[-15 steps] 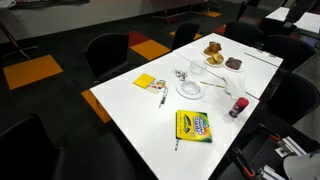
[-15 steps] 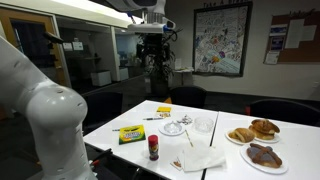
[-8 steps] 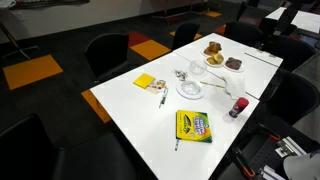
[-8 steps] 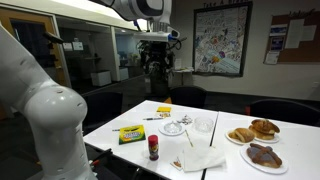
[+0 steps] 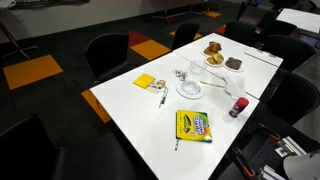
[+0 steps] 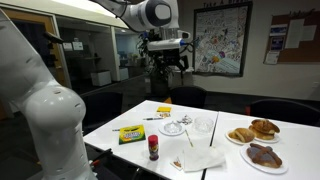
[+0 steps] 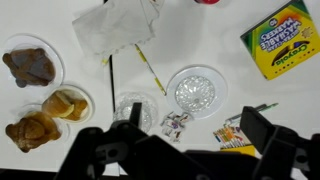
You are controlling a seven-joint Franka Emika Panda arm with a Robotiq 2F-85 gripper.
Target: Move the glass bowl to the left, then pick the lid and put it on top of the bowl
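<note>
Gripper [image 7: 186, 140] of mine is spread wide and holds nothing; its 2 dark fingers [image 7: 112, 148] stand well apart along the bottom of the wrist view. They are out of focus, so I cannot make out the pads. In an exterior view the gripper [image 6: 166, 68] hangs high above the white table [image 6: 120, 118], well clear of everything on it.

Below me the glass lid [image 7: 196, 92] sits on a white plate, whole and unobstructed, with the plate's rim plain to see. The glass bowl lies near it, apart from it, toward the plates of food [image 7: 28, 66]. Its lower edge is hidden behind my gripper body, and it is so clear that I can only say it is probably upright. In both exterior views the bowl [image 5: 190, 89] and lid [image 5: 197, 71] are small and faint against the white top.

The crayon box [image 7: 285, 38] is cut off by the right edge of the wrist view. The yellow sticky-note pad [image 7: 235, 135] shows only a corner beside my right finger. A crumpled napkin [image 7: 115, 25] runs off the top edge, and a red cap [image 7: 207, 2] is barely a sliver there. A thin pencil [image 7: 150, 68] lies between napkin and bowl. Some small thing just beside the bowl, at my gripper, is too blurred to name.
</note>
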